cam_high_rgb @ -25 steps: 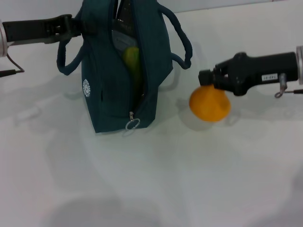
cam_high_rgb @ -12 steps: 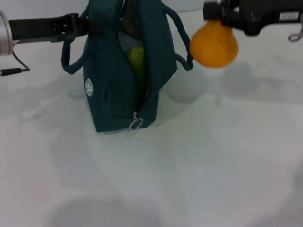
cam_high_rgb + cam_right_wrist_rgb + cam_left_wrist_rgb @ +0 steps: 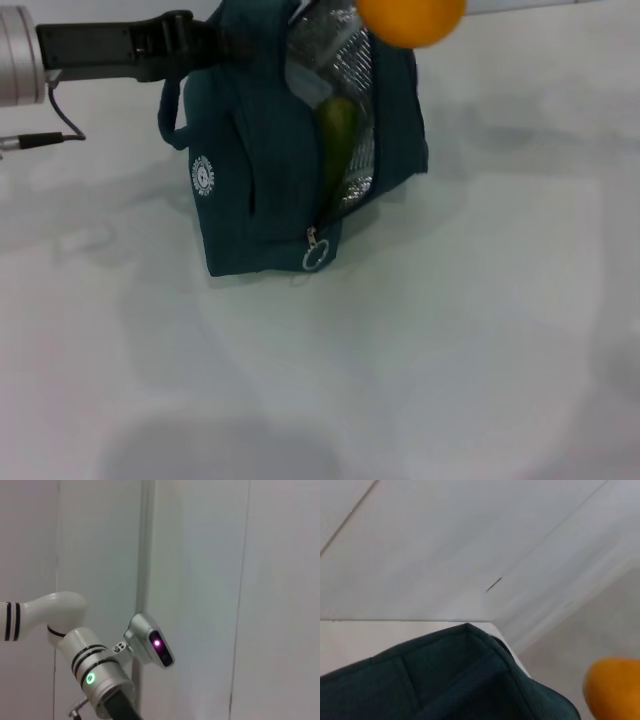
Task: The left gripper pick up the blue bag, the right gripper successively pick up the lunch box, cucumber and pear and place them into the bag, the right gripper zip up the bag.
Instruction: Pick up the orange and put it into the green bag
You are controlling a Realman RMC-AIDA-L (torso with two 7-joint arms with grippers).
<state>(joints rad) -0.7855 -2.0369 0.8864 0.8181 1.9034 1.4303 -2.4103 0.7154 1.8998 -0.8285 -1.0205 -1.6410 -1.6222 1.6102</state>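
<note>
1. Bag [image 3: 280,150]: the blue bag stands on the white table [image 3: 450,330], its front zipper open, with the silver lining showing inside and the zipper pull [image 3: 315,255] hanging at the bottom of the opening.
2. Left gripper [image 3: 195,45]: it reaches in from the left at the bag's top edge. Its fingertips are lost against the dark fabric, but they are nearly closed and pinch the bag.
3. Green item [image 3: 338,140]: something green stands upright inside the opening; only a strip of it shows, and the lunch box cannot be made out.
4. Pear [image 3: 410,20]: the orange-yellow fruit sits at the top edge of the head view, just above the bag's open top and partly cut off.
5. Right gripper: none of it shows in any view, so what holds the fruit cannot be seen.
6. Left wrist view: only a corner of the bag and one edge of the fruit appear.
7. Right wrist view: the left arm [image 3: 95,675] stands before a pale wall.
</note>
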